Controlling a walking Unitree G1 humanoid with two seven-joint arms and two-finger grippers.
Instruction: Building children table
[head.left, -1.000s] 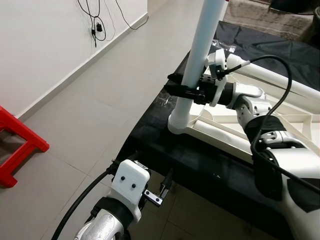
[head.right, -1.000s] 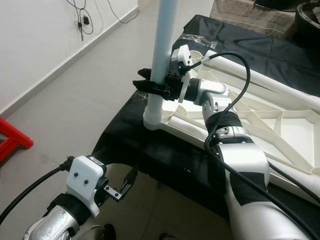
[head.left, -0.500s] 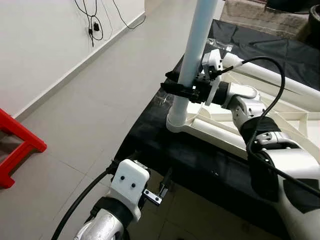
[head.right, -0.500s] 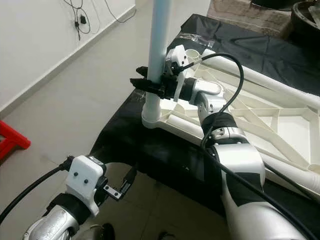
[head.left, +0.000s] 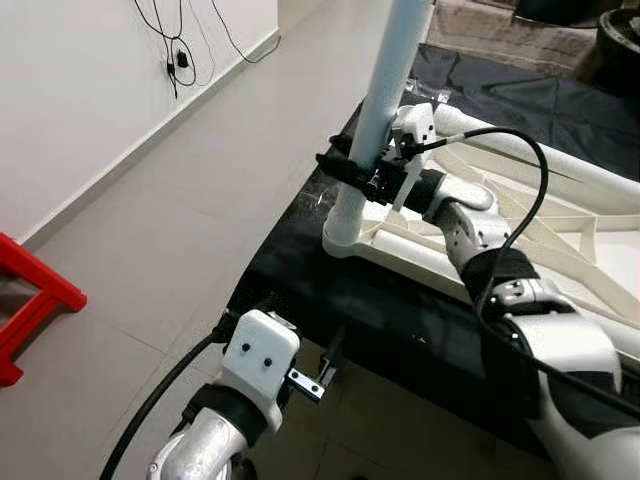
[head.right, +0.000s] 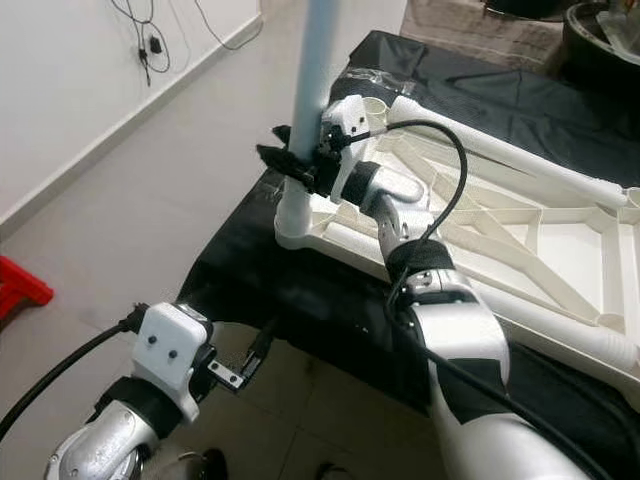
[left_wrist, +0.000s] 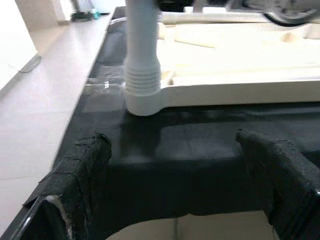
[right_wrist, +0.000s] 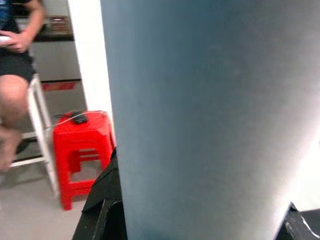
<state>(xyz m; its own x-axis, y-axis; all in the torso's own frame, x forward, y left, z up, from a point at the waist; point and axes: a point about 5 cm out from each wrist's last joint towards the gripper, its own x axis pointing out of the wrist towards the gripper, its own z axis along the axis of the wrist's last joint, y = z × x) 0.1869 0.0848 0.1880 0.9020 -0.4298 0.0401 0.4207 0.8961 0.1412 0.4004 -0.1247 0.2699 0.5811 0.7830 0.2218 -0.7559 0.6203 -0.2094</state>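
right pincer (head.left: 352, 172) pinching leg (head.left: 385, 90) | keep leg upright, twist into socket (head.left: 343, 228) | left pincer (left_wrist: 172, 180) spread, idle

Ahead of us the black-draped counter (head.left: 300, 290) edge blocks a straight reach; its near corner juts toward the left gripper (head.left: 318, 378), which hangs just above and in front of that edge, fingers parted. On the counter the white table frame (head.right: 520, 250) covers part of the surface — black cloth lies bare along the near edge and beyond the frame. The upright white table leg (head.left: 385, 95) stands at the frame's near corner, with the right gripper (head.left: 352, 172) clamped around it and the right arm (head.right: 420, 270) lying across the frame. To our left the tiled floor (head.left: 170, 200) is open as far as the wall, apart from a red stool (head.left: 30, 305) and dangling cables (head.left: 180, 40).
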